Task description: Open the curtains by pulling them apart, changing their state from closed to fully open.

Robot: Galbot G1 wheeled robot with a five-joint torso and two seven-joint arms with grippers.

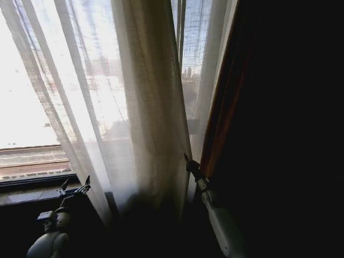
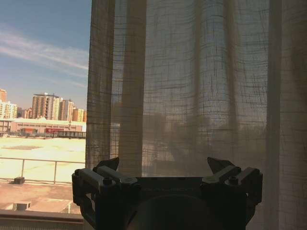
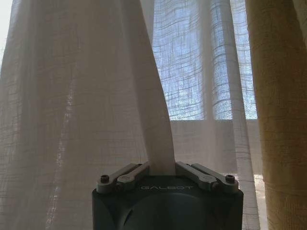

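Right pincer (image 3: 162, 171) clamped on a curtain (image 3: 96, 96) fold, left pincer (image 2: 165, 167) spread wide, curtain just beyond it.

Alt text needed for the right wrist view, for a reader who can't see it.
The right end effector pinches a fold of the sheer white curtains, which rise in pleats in front of a bright window. A beige drape hangs alongside the sheer fabric.

The right gripper (image 3: 160, 168) has a dark housing stamped "GALBOT", with grey metal finger links fixed by round screws. The left gripper (image 2: 163, 167) shows the same dark body, screws and pointed black fingertips (image 2: 218, 164). Both forearms are pale grey, rounded shells.
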